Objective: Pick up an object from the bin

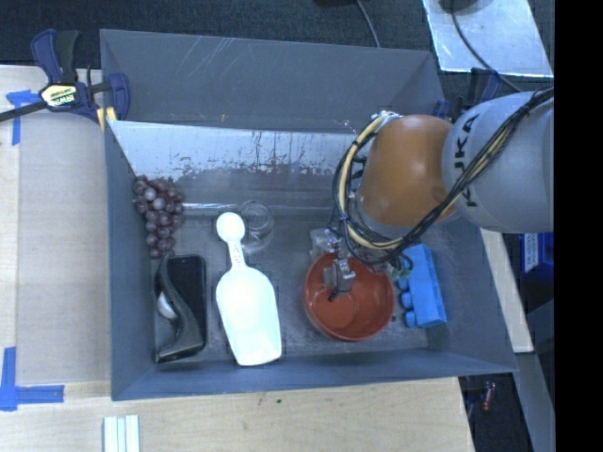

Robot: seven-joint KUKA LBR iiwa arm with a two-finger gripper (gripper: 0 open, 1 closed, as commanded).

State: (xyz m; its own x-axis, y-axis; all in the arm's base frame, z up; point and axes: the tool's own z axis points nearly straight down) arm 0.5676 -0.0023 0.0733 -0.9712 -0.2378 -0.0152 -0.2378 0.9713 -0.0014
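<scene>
1. Orange wrist cover (405, 172), ringed by yellow and black cables, sits closest to the lens on the grey arm (509, 163). It hangs above and a little right of the red bowl (363, 316).
2. Far left of the red bowl and further up the view, a bunch of dark purple grapes (158, 213) lies against the left wall of the grey bin (273, 78).
3. Below the grapes, level with the red bowl and well apart from it, lies a flat, glossy black case (186, 304).
4. Just left of the red bowl, with a narrow strip of floor between them, lies a white scoop (249, 307). Its round-ended handle points up the view.
5. A small clear cup (255, 222) stands up and left of the red bowl, just beside the scoop's handle end.
6. The red bowl itself rests upright on the bin floor near the front wall.
7. The gripper (337, 288) reaches down into the red bowl's left half; whether it is clenched or released cannot be told.
8. A blue plastic block (426, 288) lies just right of the red bowl, by its rim; whether they touch is unclear.
</scene>
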